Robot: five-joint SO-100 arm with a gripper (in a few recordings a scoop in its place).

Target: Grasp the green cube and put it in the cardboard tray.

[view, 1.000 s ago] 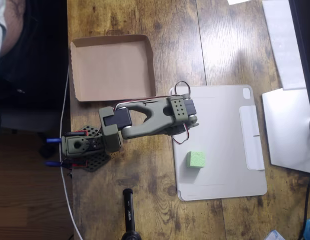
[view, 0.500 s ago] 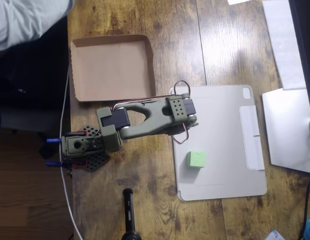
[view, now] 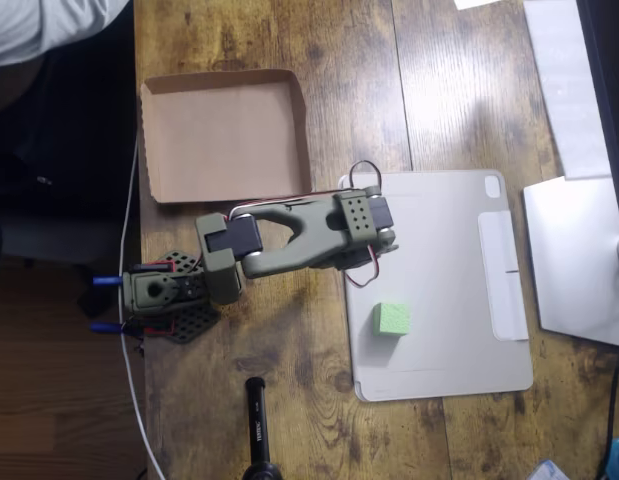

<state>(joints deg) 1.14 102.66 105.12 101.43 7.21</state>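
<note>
On the flat grey tablet [view: 439, 285], toward its lower left part in the overhead view, lies the green cube [view: 392, 319], resting flat and free of any contact with the robot. It sits well inside the tablet's edge, with bare grey surface on all sides of it.

Just above and to the left of the cube, the olive-green robot arm [view: 289, 240] stretches across the wooden table [view: 349, 80] from its black base [view: 169, 300] at the left edge. The arm's far end overlaps the tablet's upper left corner, near the cube but apart from it. A red wire loops over that end. The gripper is tucked beneath the arm's upper link [view: 354, 220], so whether its jaws are parted or closed cannot be told; nothing shows between them.

Farther up and to the left, the cardboard tray [view: 154, 140] lies on the table, its flat brown bottom bare, well apart from the cube and close to the arm's elbow.

A white cable [view: 129, 220] runs down the table's left edge past the base. A black cylindrical object [view: 257, 420] lies at the bottom edge. White sheets [view: 569, 90] lie at the right.
</note>
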